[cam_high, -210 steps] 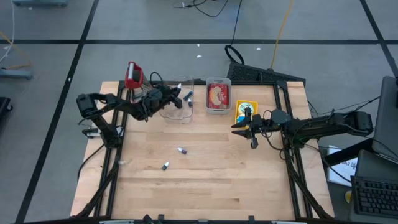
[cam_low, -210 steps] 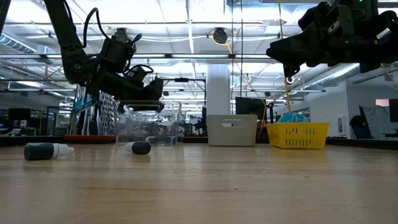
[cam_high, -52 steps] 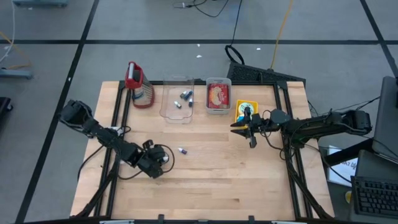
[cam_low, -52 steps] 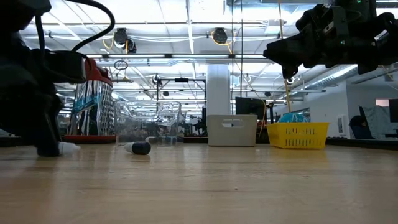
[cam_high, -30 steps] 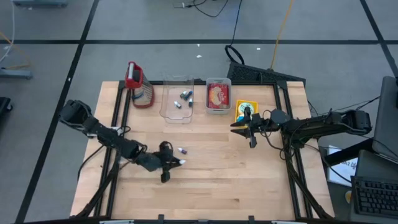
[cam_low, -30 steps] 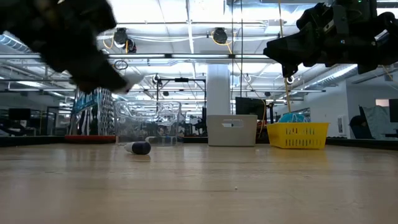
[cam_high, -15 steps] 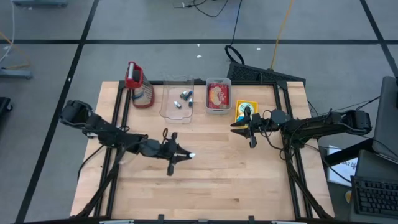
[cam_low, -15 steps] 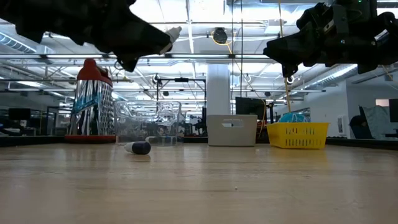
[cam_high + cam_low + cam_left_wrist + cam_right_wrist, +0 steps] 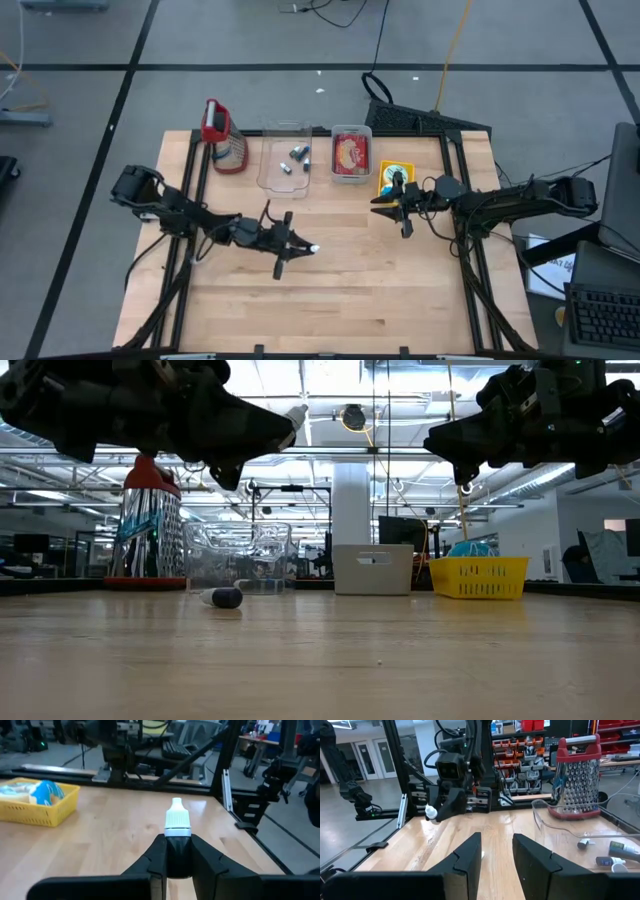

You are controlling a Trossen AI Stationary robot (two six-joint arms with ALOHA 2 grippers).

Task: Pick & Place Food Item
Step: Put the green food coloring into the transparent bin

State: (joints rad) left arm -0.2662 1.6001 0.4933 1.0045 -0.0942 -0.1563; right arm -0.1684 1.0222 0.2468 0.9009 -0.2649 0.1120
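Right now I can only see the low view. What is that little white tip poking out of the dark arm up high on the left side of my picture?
Observer: That is the cap of a small bottle. The left wrist view shows the left gripper with its jaws shut on the bottle's dark body.
Operator: Where over the table is it?
Observer: The high view puts it above the middle of the table, a bit to the left.
Operator: Is anything in the clear bin?
Observer: Yes. From above, a few loose bottles lie in the clear bin.
Operator: And the other arm?
Observer: The right wrist view shows the right gripper with its jaws open and empty.
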